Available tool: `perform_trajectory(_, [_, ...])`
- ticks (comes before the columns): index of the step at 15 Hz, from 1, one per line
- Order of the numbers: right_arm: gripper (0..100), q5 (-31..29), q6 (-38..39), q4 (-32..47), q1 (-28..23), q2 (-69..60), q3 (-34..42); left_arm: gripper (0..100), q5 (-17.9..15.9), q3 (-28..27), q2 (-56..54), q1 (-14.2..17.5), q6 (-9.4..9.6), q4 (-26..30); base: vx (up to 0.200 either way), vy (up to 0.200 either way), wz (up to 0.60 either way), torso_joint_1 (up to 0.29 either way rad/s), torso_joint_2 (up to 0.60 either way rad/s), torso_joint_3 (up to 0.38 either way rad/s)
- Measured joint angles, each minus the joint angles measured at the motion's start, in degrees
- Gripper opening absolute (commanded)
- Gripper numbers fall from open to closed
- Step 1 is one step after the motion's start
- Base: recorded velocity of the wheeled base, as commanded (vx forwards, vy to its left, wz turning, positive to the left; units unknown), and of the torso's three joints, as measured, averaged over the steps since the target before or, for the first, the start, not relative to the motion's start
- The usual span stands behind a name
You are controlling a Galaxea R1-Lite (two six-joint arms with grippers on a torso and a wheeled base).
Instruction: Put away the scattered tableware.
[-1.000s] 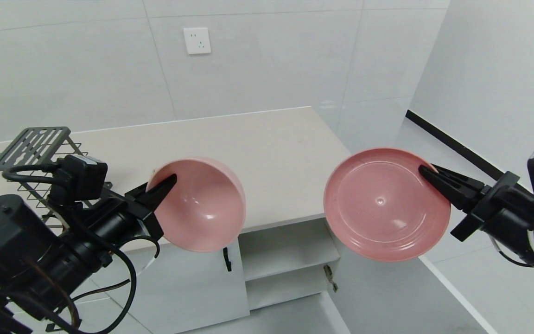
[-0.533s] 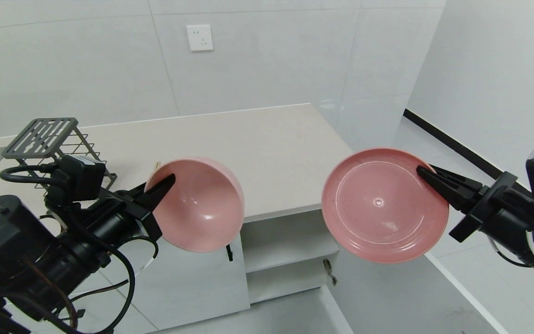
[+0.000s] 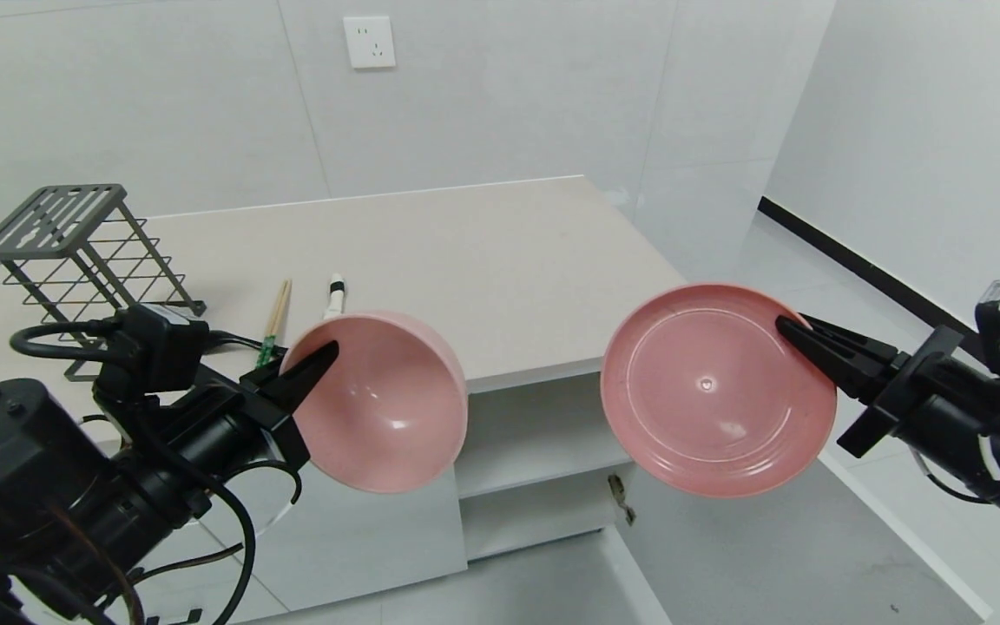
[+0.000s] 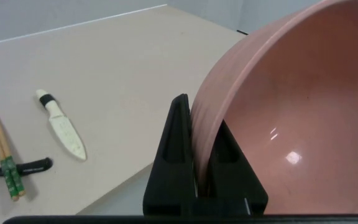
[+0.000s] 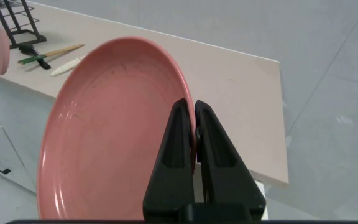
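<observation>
Pink and glossy, the deep bowl (image 3: 387, 408) hung tilted before the counter (image 3: 483, 252) front edge, its rim clamped in my left gripper (image 3: 324, 351). My right gripper (image 3: 785, 325) pinched the rim of the shallow, ring-ridged plate (image 3: 713, 391) off the counter's corner, over bare floor (image 3: 726, 564) beside the open shelves (image 3: 543, 434).
</observation>
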Motion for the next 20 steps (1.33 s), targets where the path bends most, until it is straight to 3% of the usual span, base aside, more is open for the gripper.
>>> perform_trajectory(6, [0,0.02,0.0,-0.02,-0.02,0.11,0.2,0,-0.01,0.11,0.28,-0.2,0.0,-0.06,0.0,0.0,0.0,-0.159,0.3,0.155])
perform_trajectory(20, [0,0.0,-0.33,0.04,2.01,0.44,0.74,0,0.0,0.71,0.9,-0.2,0.0,-0.01,0.0,0.0,0.0,-0.251,0.49,0.236])
